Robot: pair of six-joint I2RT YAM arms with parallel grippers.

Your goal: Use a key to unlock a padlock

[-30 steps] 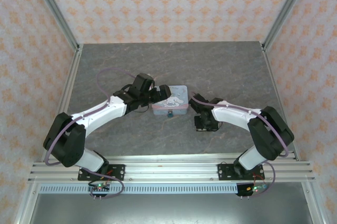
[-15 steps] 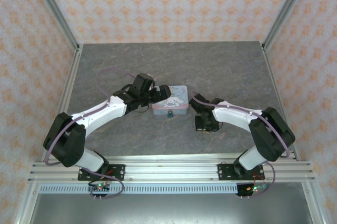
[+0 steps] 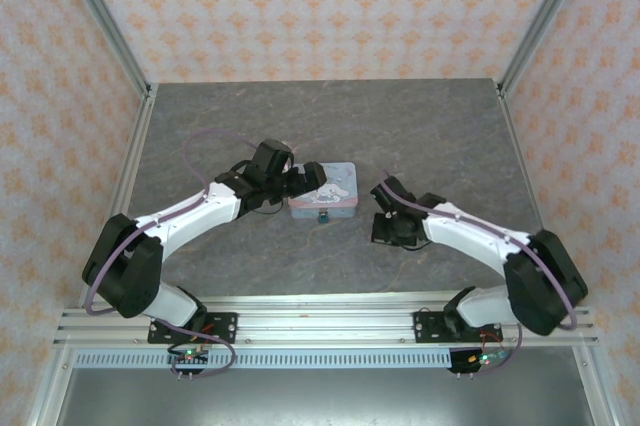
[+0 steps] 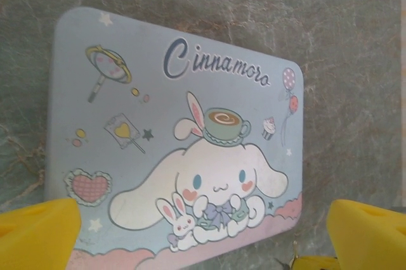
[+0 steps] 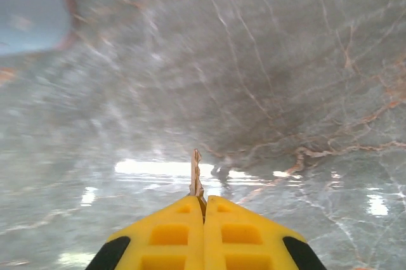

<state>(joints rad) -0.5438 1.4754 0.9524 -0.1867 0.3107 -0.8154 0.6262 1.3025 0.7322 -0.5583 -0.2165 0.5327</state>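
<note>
A pastel tin lies on the grey marbled table.

Grey marble tabletop, floral-papered walls

The top camera sits high behind my bases, looking down and forward across the whole surface. My left wrist camera hangs close over the tin, which the top view shares. My right wrist camera looks low along the surface past my right fingers.

Both arms bend inward, left hand gaping wide, right hand clamped on the key.
</note>
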